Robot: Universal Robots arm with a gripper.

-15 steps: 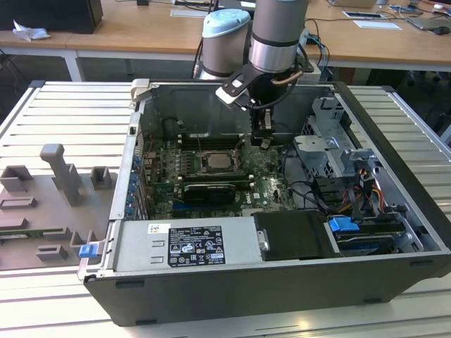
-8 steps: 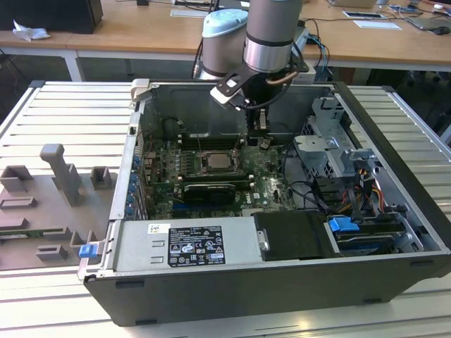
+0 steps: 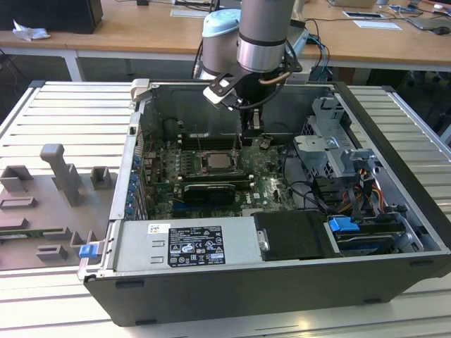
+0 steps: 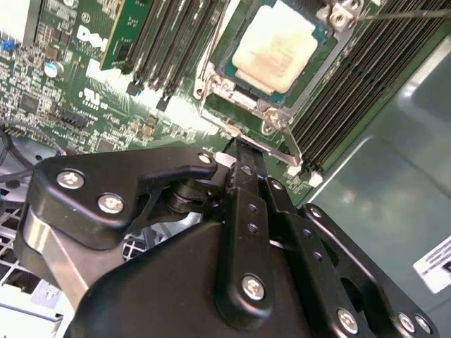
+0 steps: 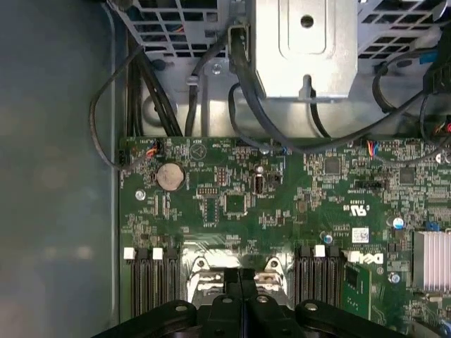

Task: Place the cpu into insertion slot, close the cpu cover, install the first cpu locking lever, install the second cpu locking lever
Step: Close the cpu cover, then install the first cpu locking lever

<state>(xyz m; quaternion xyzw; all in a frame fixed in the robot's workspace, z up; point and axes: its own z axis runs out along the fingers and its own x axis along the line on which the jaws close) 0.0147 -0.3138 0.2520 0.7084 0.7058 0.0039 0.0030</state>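
Since the gripper is pinched fully together with nothing in it, tips right at the thin wire lever beside the socket, I'd worry it skids off and gouges the green board. Cpu sits in the socket, and the cover still looks open.

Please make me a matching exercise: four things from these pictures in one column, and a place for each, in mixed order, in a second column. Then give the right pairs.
1. cpu
2. gripper
3. coin battery
4. grey tray

A. outside the case, at the exterior view's left
B. in the socket
C. on the green board, apart from the socket
D. at the socket's edge

Pairs: 1-B, 2-D, 3-C, 4-A
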